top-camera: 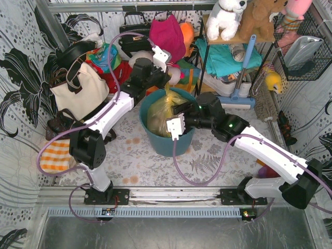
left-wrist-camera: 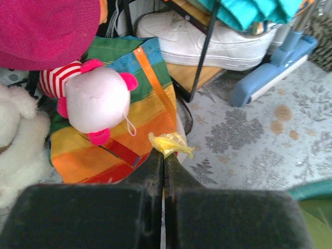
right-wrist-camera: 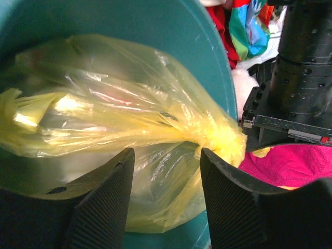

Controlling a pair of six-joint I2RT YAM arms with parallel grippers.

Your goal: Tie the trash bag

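Note:
The yellow translucent trash bag point(top-camera: 158, 113) sits in the teal bin point(top-camera: 166, 142); white paper shows through it. Its top is gathered into a strip that rises to my left gripper point(top-camera: 165, 84). The left gripper point(left-wrist-camera: 164, 153) is shut on the bag's yellow end point(left-wrist-camera: 171, 143), which sticks out past the fingertips. My right gripper point(top-camera: 174, 124) hovers over the bin and is open. In the right wrist view the bag point(right-wrist-camera: 119, 119) lies between and beyond the open right gripper point(right-wrist-camera: 166, 155), with its bunched neck point(right-wrist-camera: 223, 140) at the right fingertip.
A cream tote bag point(top-camera: 80, 91) stands left of the bin. Soft toys point(left-wrist-camera: 98, 98), a coloured bag point(left-wrist-camera: 122, 119) and a rack with a white shoe point(left-wrist-camera: 207, 36) crowd the back. A blue tool point(top-camera: 243, 78) leans at the right. An orange striped cloth point(top-camera: 54, 155) lies left.

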